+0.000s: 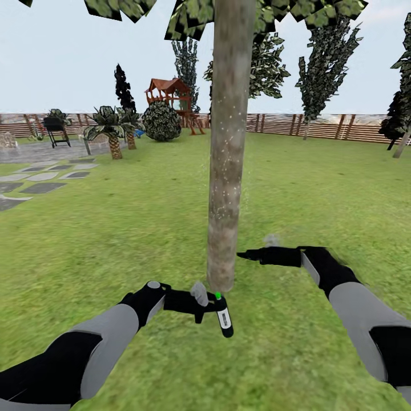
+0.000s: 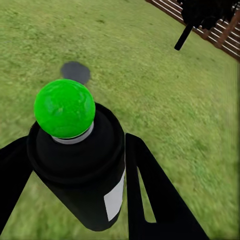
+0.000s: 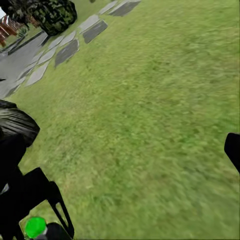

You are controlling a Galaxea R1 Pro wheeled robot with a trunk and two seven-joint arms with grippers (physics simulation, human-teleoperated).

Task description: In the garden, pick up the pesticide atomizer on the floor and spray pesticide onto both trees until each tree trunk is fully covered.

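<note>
A pale mottled tree trunk [image 1: 228, 148] rises straight ahead from the lawn, its leafy crown cut off by the head view's top edge. Fine white specks dot the bark at mid-height. My left gripper [image 1: 212, 307] is shut on the pesticide atomizer [image 1: 224, 318], a dark bottle with a white label and a green dot on top, held just in front of the trunk's base. The left wrist view has the atomizer [image 2: 77, 160] up close between my two fingers. My right gripper [image 1: 246, 255] hovers empty just right of the trunk, and one finger [image 3: 233, 150] sits at the picture's edge.
Grass surrounds the trunk. Grey stone paving [image 1: 40, 177] lies far left, with a grill [image 1: 55, 128] and palm-like plants [image 1: 111, 128] beyond. A round bush [image 1: 161, 121] and a red playset [image 1: 171, 94] stand at the back. The slat fence [image 1: 319, 127] and dark conifers [image 1: 325, 63] close the lawn.
</note>
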